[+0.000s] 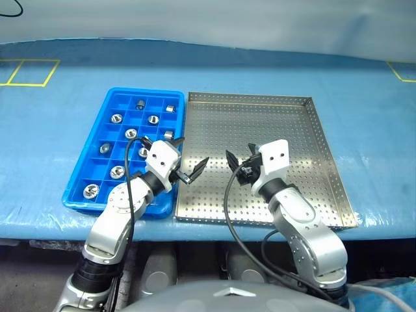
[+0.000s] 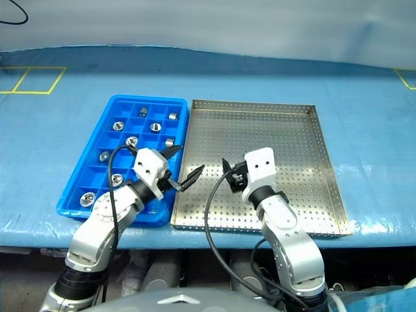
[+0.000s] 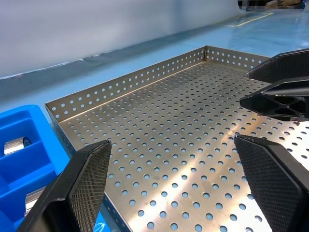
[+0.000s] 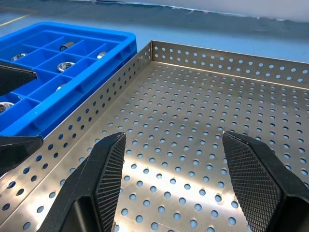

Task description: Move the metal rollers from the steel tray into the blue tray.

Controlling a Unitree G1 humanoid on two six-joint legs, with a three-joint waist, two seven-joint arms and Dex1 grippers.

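The steel tray point(image 1: 279, 123) lies at the centre right of the table, and I see no rollers on its perforated floor. Left of it, touching its side, sits the blue tray point(image 1: 140, 91) with several metal rollers point(image 1: 153, 119) in its compartments, one per cell. My left gripper point(image 1: 188, 157) is open and empty, hovering over the seam between the two trays near their front ends. Also open and empty, my right gripper point(image 1: 239, 157) hangs above the steel tray's front left part. In the left wrist view the left gripper point(image 3: 178, 188) faces the bare tray floor point(image 3: 183, 125).
The table is covered with a blue sheet point(image 1: 364, 104). Yellow tape marks lie at the far left point(image 1: 29, 71) and far right point(image 1: 402, 71). Both trays sit close to the table's front edge point(image 1: 39, 227). Black cables point(image 1: 229, 214) loop off both wrists.
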